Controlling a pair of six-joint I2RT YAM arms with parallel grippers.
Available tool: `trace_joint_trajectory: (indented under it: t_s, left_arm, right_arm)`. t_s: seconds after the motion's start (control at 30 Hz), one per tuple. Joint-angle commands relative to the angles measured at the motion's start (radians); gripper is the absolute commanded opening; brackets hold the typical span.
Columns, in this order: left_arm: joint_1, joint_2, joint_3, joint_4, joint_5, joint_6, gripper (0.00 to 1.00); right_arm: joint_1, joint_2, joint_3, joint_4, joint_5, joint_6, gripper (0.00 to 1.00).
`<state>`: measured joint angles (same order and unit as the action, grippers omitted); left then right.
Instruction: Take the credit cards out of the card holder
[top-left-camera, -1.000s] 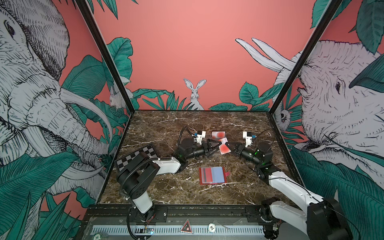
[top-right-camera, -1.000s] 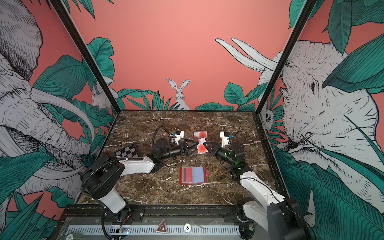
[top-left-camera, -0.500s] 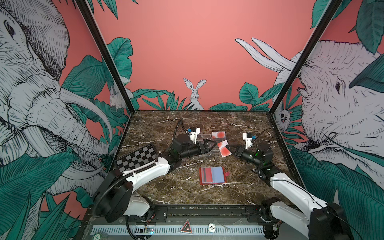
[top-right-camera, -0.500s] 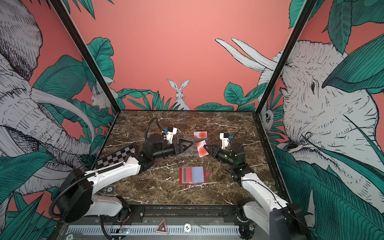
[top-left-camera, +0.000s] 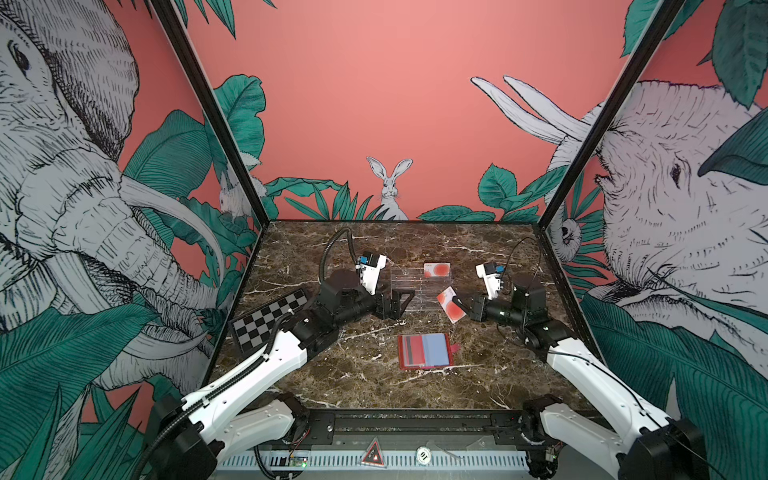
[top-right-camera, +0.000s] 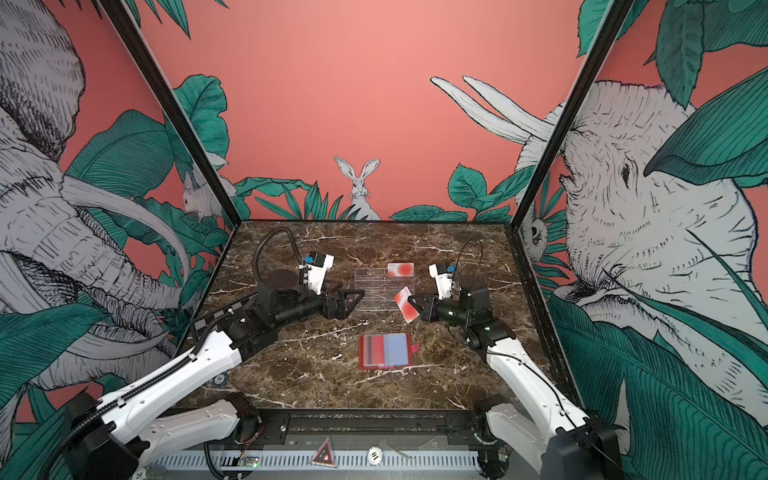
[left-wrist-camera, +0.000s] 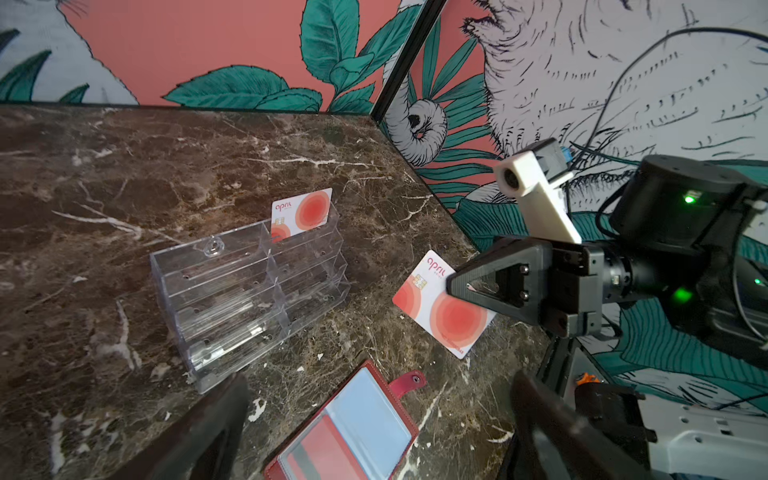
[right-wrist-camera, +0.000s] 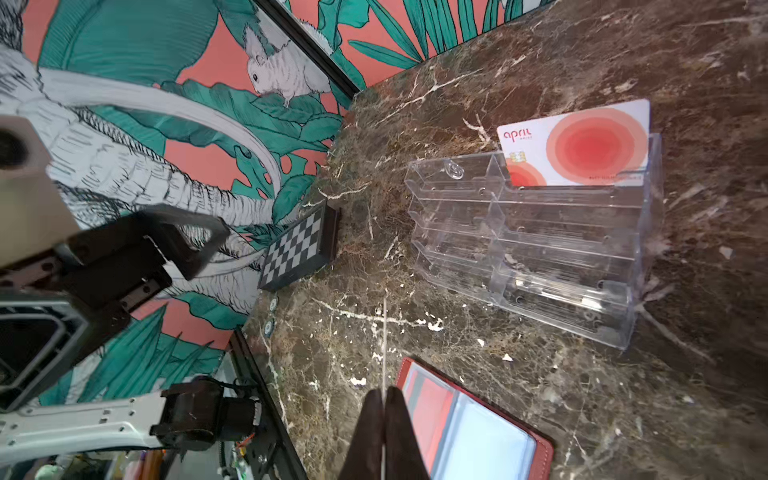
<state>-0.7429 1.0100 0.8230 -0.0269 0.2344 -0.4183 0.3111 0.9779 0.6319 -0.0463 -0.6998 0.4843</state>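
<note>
The red card holder (top-left-camera: 453, 348) (top-right-camera: 411, 348) lies open near the table's middle. It holds a pale blue card (top-left-camera: 436, 349) and a red card with a grey stripe (top-left-camera: 411, 351) in its clear sleeves. My right gripper (top-left-camera: 459, 301) (left-wrist-camera: 455, 286) is shut on a white card with a red-orange circle (top-left-camera: 451, 307) (left-wrist-camera: 440, 311), held tilted above the table behind the holder. In the right wrist view this card is an edge-on line between the shut fingers (right-wrist-camera: 376, 419). My left gripper (top-left-camera: 405, 303) (left-wrist-camera: 378, 378) hovers open and empty, left of that card.
A clear acrylic tiered stand (top-left-camera: 411, 291) (right-wrist-camera: 540, 249) stands behind the grippers, with another white card with a red-orange circle (top-left-camera: 436, 269) (right-wrist-camera: 575, 145) in its top right pocket. A chequered board (top-left-camera: 270, 320) lies by the left wall.
My left gripper has opened wider and drawn back a little from the white card, and its arm has shifted. The right gripper still holds that card, almost unmoved.
</note>
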Motion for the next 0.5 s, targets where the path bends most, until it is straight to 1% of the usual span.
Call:
trace_joint_trajectory:
  t_s: [0.0,0.13,0.23,0.33,0.47]
  left_arm:
    - [0.005,-0.069,-0.028,-0.033,-0.005,0.149,0.99]
    - [0.005,-0.11,-0.029,-0.065,0.011,0.208,0.99]
    - [0.006,-0.122,-0.024,-0.107,0.0,0.235,0.99]
    - [0.005,-0.126,-0.029,-0.124,0.015,0.246,0.99]
    - [0.005,-0.127,-0.044,-0.1,0.044,0.239,0.99]
  right_arm:
    - [-0.002,-0.046,0.014,-0.123,-0.011,-0.265,0.0]
    - [0.001,-0.118,-0.03,-0.123,-0.033,-0.431,0.0]
    - [0.001,-0.152,-0.027,-0.172,-0.028,-0.54,0.0]
    - [0.0,-0.154,-0.015,-0.205,-0.033,-0.607,0.0]
    - [0.0,-0.139,0.021,-0.285,-0.04,-0.726,0.0]
